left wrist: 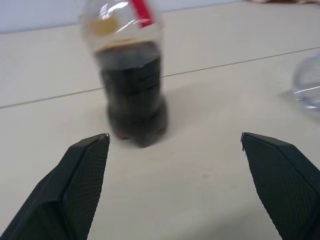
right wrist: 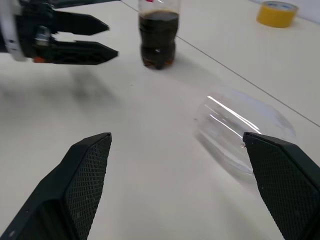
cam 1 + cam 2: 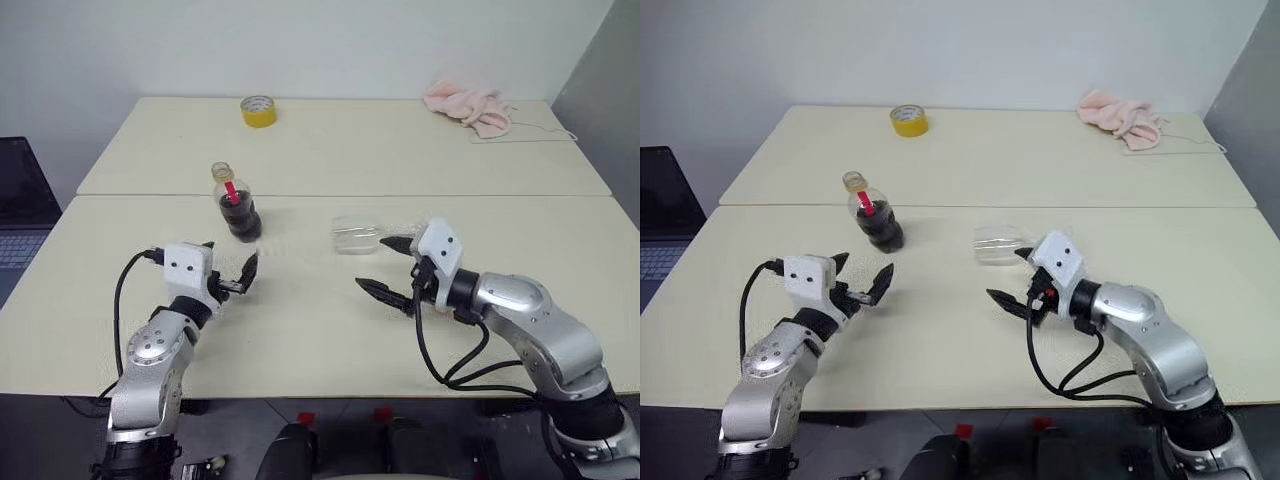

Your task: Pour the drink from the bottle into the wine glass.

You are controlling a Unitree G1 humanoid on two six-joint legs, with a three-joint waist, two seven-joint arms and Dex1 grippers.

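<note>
The bottle (image 3: 236, 207) stands on the near table, left of centre, its lower half filled with the dark drink (image 1: 131, 92) and a red strip on its neck. The wine glass (image 3: 356, 234) lies on its side to the right of the bottle, and its stem is hidden. My left gripper (image 3: 230, 268) is open, a short way in front of the bottle (image 1: 131, 85) and apart from it. My right gripper (image 3: 388, 266) is open beside the fallen glass (image 2: 240, 127), with nothing between its fingers. In the right wrist view, the left gripper (image 2: 85, 37) also shows near the bottle (image 2: 159, 37).
A yellow tape roll (image 3: 258, 110) sits on the far table, and a pink cloth (image 3: 468, 106) lies at its back right. A seam (image 3: 450, 195) runs between the two tables. A laptop (image 3: 20, 215) stands off the left edge.
</note>
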